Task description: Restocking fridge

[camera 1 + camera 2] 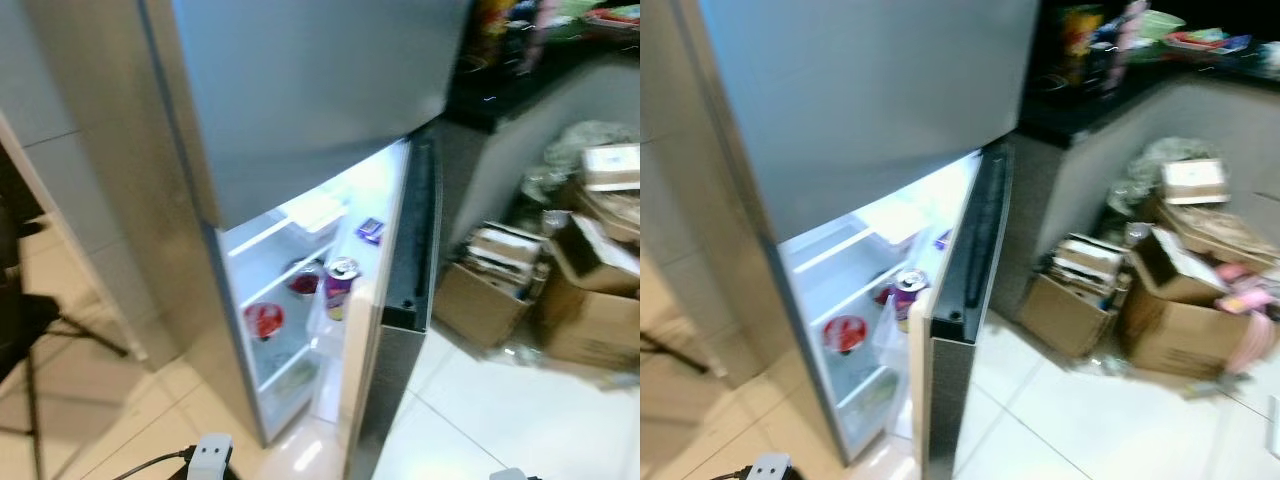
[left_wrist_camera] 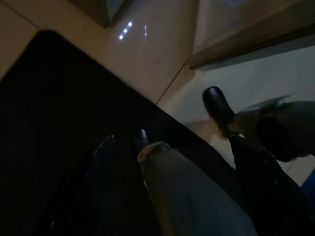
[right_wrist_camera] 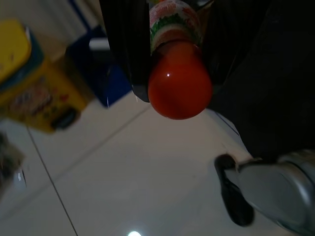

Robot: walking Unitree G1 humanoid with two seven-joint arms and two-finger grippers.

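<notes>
Pale floor tiles spread before a tall silver fridge, its lower door swung open and the lit shelves showing a red-lidded tub, a dark bowl and a can in the door rack. Cardboard boxes crowd the floor to the right under a dark counter, leaving an open strip of tile between them and the door's edge. Both arms hang low, pointing at the floor. In the right wrist view the right gripper has its black fingers clamped on a bottle with a red rounded end and a printed label — a yellow bin stands near on the tiles. In the left wrist view the left gripper hangs over a dark mat — fingers parted, nothing between them.
</notes>
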